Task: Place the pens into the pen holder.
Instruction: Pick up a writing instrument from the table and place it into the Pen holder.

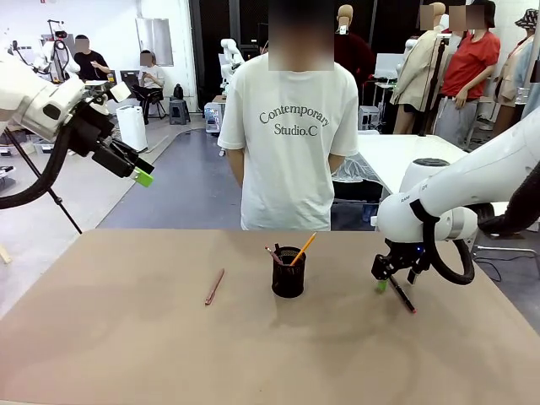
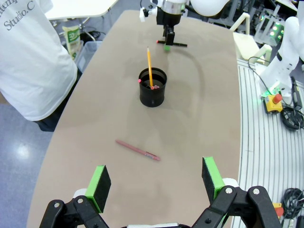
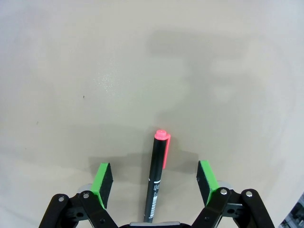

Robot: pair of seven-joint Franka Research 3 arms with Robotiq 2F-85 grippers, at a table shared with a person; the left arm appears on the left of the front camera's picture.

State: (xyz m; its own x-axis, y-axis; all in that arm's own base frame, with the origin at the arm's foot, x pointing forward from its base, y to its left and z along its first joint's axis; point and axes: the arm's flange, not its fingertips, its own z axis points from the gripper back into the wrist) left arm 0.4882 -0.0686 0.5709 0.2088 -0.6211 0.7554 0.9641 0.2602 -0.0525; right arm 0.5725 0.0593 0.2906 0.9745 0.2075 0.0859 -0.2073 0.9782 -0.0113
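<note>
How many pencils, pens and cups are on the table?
Orange-yellow pencil, standing in the cup: 1
Dark thin pen with reddish tip, in the cup: 1
Reddish-brown pen: 1
Black pen with pink-red cap: 1
Black cylindrical cup: 1
Total: 5

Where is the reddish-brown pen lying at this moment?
In the front view the reddish-brown pen lies flat on the table, on the robot's left side, apart from the pen holder, which stands near the middle.

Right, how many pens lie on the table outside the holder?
2: a reddish-brown pen left of the pen holder, and a black, pink-capped pen between the open fingers of the right hand. None seem hidden.
</note>
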